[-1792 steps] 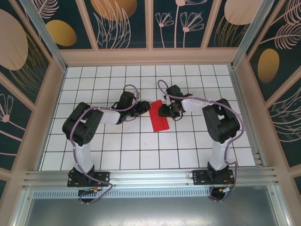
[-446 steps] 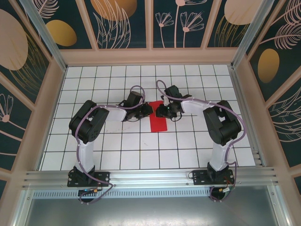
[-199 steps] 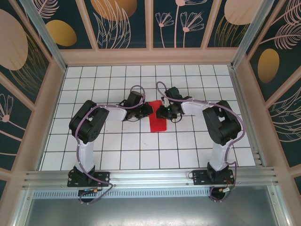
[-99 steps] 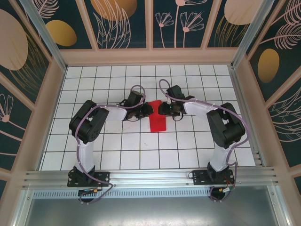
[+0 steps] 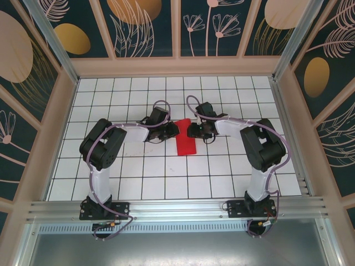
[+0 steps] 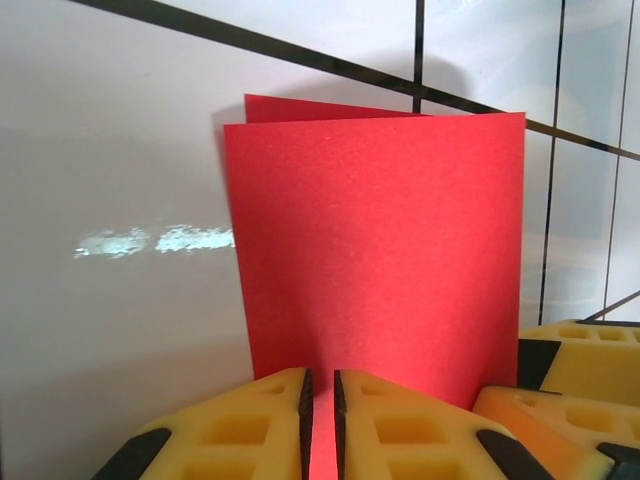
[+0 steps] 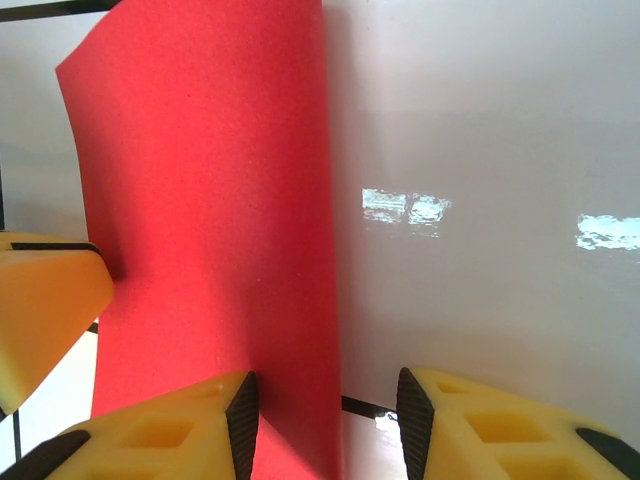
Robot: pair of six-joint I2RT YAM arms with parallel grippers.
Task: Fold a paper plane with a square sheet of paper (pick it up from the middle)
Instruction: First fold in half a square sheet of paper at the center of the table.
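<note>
White tiled table point(image 5: 138, 177) with black grid lines, boxed in by dark teal wall panels point(image 5: 144, 27) printed with pale leaves and flowers.

Red sheet of paper point(image 5: 186, 145): folded double into a narrow rectangle. Lies near mid-table, long side running away from the arm bases. Far half flanked by both grippers, one at each long edge.

Left gripper point(image 5: 173, 131): reaches in from the left to the sheet's left edge. Seen from the left wrist point(image 6: 320, 385): yellow foam pads point(image 6: 250, 430) drawn to a thin slit, red paper point(image 6: 380, 250) running straight into it. Not yet pinched on the paper's edge. Two layers visible at the far edge, with the lower one peeking out a little behind the upper. Two yellow fingers point(image 6: 575, 350) of the other arm at bottom right, just beside the sheet's opposite edge.

Right gripper point(image 5: 192, 131): comes in from the right, close to the sheet's right edge. Seen from the right wrist point(image 7: 325, 400): jaws clearly apart, gap wide. Paper's edge point(image 7: 210, 200) runs into the gap, about midway between the pads. Right-hand pad stands over bare white table, clear of the paper. Not closed on anything.
</note>
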